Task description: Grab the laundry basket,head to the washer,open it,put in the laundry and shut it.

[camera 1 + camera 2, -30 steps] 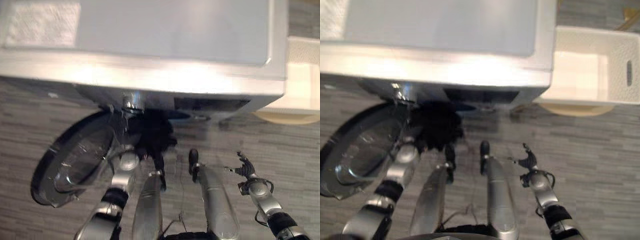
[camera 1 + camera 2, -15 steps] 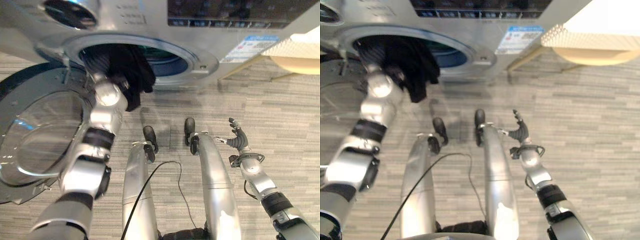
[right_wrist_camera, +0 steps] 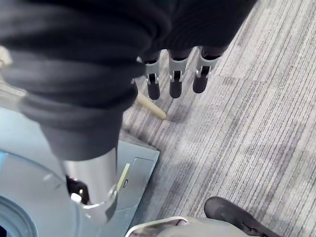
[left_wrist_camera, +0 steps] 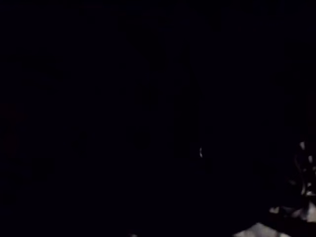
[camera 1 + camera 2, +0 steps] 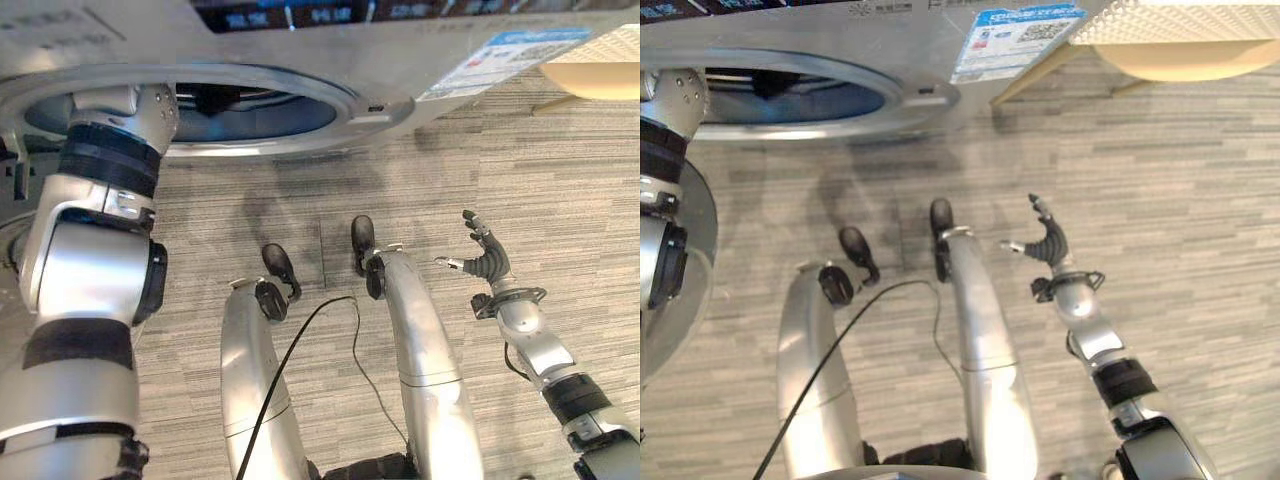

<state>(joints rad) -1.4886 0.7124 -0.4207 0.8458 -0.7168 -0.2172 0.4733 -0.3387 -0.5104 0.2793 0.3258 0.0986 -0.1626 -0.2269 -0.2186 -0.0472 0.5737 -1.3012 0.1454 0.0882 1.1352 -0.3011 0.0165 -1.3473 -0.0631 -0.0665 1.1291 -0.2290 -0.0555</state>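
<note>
Since a moment ago the left arm has gone deeper into the washer [image 5: 300, 60], taking the dark laundry inside the drum; the left robot hand is hidden there, so its grip cannot be told. One round silver opening gapes above grey striped carpet [image 5: 560, 180]. Right robot hand [image 5: 485, 260] hangs over the floor, fingers loosely spread.

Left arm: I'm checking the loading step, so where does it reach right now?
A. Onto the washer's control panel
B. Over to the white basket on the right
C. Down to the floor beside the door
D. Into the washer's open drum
D: in the left eye view the left arm's wrist passes the rim of the washer into the open drum, its hand hidden inside, while the right hand hovers open over the floor.
</note>
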